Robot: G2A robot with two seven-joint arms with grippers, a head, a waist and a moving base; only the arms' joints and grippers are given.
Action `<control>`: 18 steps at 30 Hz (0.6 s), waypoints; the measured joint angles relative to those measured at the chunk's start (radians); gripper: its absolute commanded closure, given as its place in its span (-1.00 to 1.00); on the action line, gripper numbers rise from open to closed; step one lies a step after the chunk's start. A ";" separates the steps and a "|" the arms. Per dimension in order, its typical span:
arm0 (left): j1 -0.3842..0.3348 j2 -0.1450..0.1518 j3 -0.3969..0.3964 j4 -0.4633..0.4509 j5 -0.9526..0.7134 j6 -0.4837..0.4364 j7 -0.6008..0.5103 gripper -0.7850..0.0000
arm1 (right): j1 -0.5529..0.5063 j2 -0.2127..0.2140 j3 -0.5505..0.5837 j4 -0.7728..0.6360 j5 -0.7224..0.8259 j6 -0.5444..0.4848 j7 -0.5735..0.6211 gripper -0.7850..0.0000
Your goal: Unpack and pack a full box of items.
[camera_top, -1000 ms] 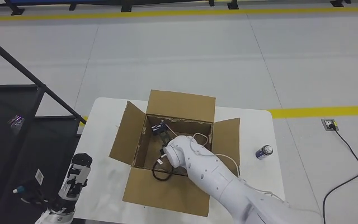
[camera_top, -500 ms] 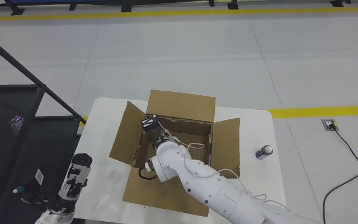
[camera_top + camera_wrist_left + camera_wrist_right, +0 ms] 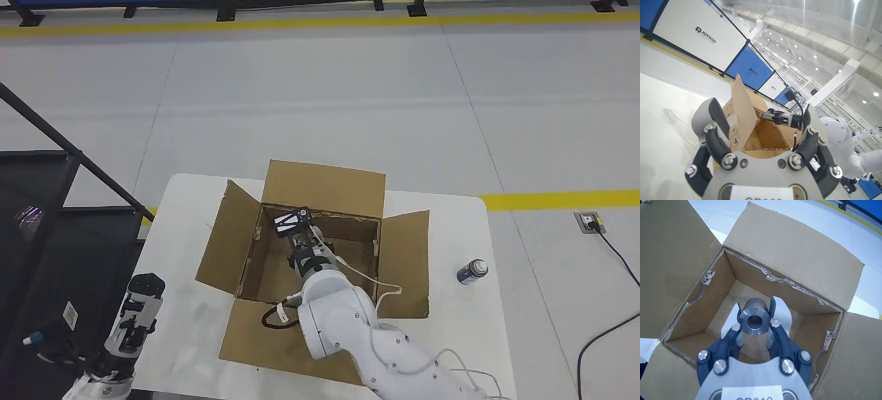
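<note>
An open cardboard box (image 3: 322, 190) stands mid-table with all its flaps folded out. My right gripper (image 3: 755, 309) hangs over the box's inside, shut on a grey metal cylinder (image 3: 755, 318) with a bore through it. In the top view the right gripper (image 3: 303, 243) is over the far part of the box (image 3: 795, 256). My left gripper (image 3: 762, 121) is open and holds nothing. It is held well above the table top by the table's near-left corner (image 3: 146, 287), facing the box's side flap (image 3: 743, 115). The right gripper (image 3: 770, 116) also appears there, above the box.
A small dark spray can (image 3: 472, 271) stands on the white table (image 3: 455, 215) to the right of the box. A black frame and netting (image 3: 50, 200) border the table's left side. Bare tabletop lies to the left of the box.
The right arm's elbow has swung toward the near side of the box, and the wrist shifted left, then back, staying over the box. The left arm has not moved.
</note>
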 measured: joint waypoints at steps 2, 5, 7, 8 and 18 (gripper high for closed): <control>0.000 0.000 0.000 0.000 0.000 0.000 0.000 -1.00 | 0.000 0.000 0.000 0.000 0.000 0.000 0.000 1.00; 0.000 0.000 0.000 0.000 0.000 0.000 0.000 -1.00 | 0.000 0.000 0.000 0.000 0.000 0.000 0.000 1.00; 0.000 0.000 0.000 0.000 0.000 0.000 0.000 -1.00 | 0.000 0.000 0.000 0.000 0.000 0.000 0.000 1.00; 0.000 0.000 0.000 0.000 0.000 0.000 0.000 -1.00 | 0.000 0.000 0.000 0.000 0.000 -0.001 0.000 1.00; 0.000 0.000 0.000 0.000 0.000 0.000 0.000 -1.00 | -0.189 0.044 0.160 -0.327 -0.165 -0.044 0.053 1.00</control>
